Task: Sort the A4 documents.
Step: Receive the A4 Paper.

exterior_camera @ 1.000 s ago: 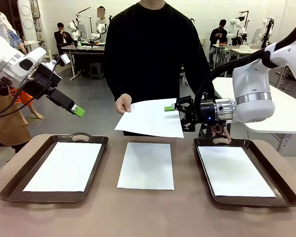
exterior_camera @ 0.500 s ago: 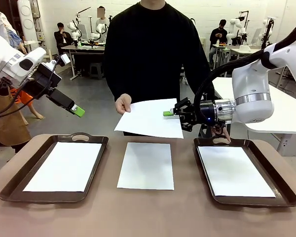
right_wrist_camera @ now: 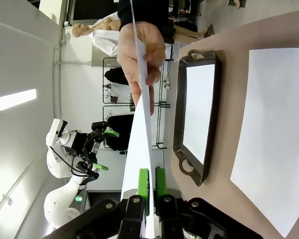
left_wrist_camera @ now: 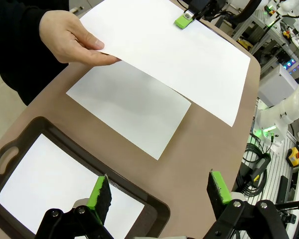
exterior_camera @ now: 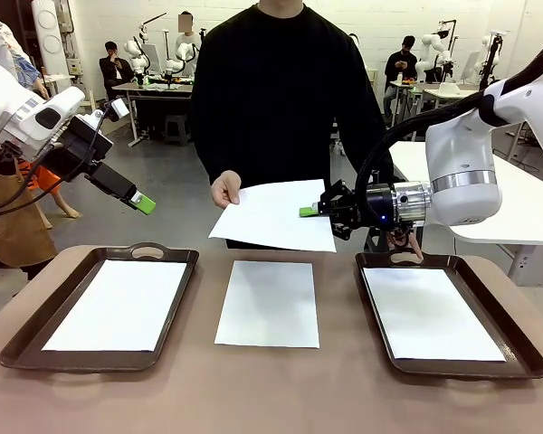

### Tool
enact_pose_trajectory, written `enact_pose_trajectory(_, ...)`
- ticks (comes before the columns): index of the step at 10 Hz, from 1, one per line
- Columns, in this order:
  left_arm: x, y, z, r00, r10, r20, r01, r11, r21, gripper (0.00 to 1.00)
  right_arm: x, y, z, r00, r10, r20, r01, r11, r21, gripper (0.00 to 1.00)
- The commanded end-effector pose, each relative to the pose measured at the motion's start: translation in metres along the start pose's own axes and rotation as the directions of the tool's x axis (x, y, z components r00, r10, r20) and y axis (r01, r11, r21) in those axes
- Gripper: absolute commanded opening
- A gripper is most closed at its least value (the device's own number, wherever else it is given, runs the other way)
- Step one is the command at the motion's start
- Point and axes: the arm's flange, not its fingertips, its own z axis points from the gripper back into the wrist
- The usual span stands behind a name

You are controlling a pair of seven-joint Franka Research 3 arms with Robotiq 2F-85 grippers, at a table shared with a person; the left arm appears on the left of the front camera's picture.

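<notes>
Four A4 documents [exterior_camera: 267, 303], two trays [exterior_camera: 72, 361], right gripper [exterior_camera: 309, 212] pinching one

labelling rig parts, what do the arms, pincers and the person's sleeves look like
The left arm and right arm are rounded glossy white shells; the right has a silver wrist ring. The left pincer and right pincer are black with green pads. Black cables trail both. The person's sleeves are black.

White rounded right arm [exterior_camera: 466, 149], silver wrist ring [exterior_camera: 463, 181], black cable [exterior_camera: 536, 58], black right claw [exterior_camera: 309, 212] (green pads [right_wrist_camera: 143, 185]).
</notes>
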Motion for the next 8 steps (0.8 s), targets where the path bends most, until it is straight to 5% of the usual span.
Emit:
enact_pose_trajectory(1,-0.0003,-0.0005,0.0006,1.0,-0.001,0.002,0.001,1.0,-0.005,1.0,0.0101,0.0,-0.0019,1.0,-0.007,-0.005,0.007,1.0,0.023,0.0)
enact_pose_trajectory(8,-0.0003,-0.0005,0.0006,1.0,-0.001,0.002,0.001,1.0,-0.005,1.0,0.003,-0.0013,0.0007,1.0,-0.002,-0.006,0.002,1.0,0.01,0.0)
